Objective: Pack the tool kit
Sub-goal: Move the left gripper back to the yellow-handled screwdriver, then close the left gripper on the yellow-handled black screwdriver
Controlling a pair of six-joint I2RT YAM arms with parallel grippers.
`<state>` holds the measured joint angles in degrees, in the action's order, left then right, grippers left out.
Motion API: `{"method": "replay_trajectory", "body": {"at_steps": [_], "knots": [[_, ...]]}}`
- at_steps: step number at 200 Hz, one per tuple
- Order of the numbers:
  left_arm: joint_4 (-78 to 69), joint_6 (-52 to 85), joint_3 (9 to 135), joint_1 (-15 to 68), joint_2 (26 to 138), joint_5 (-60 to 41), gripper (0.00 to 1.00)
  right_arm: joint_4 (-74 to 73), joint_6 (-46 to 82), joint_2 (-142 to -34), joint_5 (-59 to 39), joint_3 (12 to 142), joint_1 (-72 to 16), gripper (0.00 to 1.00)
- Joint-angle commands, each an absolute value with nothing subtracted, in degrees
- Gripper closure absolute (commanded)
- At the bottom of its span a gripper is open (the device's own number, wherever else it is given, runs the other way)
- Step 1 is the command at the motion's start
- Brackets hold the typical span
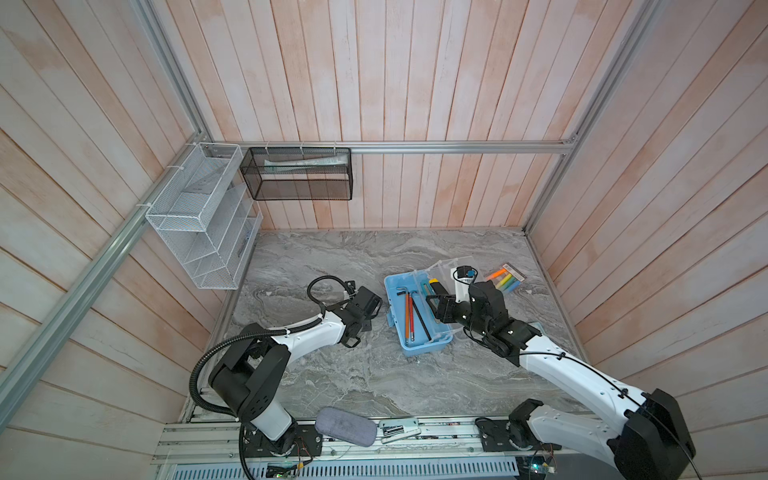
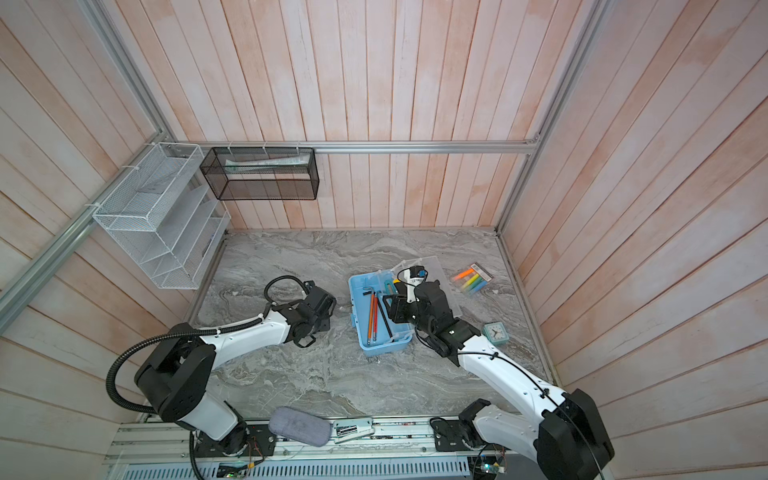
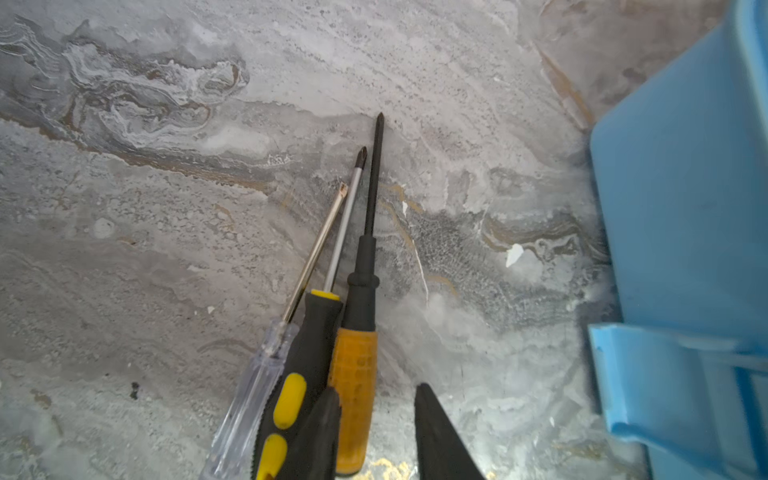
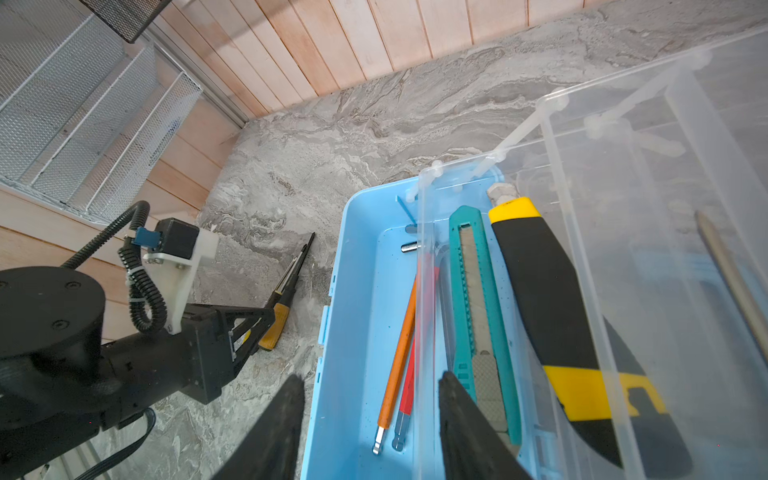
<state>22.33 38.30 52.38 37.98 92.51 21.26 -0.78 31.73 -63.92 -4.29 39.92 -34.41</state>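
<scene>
So the blue toolbox sits on the marble worktop, a bit right of the middle in both top views. Its clear lid is flipped open on the side away from the left arm.

In the box there's an orange-sleeved hex key and a red-sleeved hex key lying side by side, with a long black hex key next to them. A teal cutter and the yellow-black knife show through the clear plastic. Can't tell if they lie on it or under it.

The right pincer hangs over the box, released. Its fingers are well apart, with only the box's wall and inside showing between them.

Three screwdrivers aren't packed. They lie bunched together on the worktop just left of the box:
- clear-handled screwdriver
- yellow-black screwdriver
- orange-handled screwdriver

The left pincer is down at their handles, jaws apart and straddling the orange one. One finger sits right beside it, and bare worktop shows in the gap on the other side, so it's not clenched on anything.

A pack of markers lies beyond the box near the right wall. A grey pouch sits at the front edge between the arm bases.
</scene>
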Motion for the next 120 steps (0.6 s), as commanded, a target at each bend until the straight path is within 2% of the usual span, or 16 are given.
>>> {"method": "replay_trajectory", "body": {"at_steps": [1,120], "knots": [[21.5,37.8,52.6,37.4,93.9,21.3,0.66,-2.0,31.9,-64.5,-3.5,41.6,-34.6,0.48],[20.1,36.8,53.5,36.5,100.5,20.6,0.67,-3.6,32.2,-64.8,-4.4,40.4,-34.0,0.48]]}}
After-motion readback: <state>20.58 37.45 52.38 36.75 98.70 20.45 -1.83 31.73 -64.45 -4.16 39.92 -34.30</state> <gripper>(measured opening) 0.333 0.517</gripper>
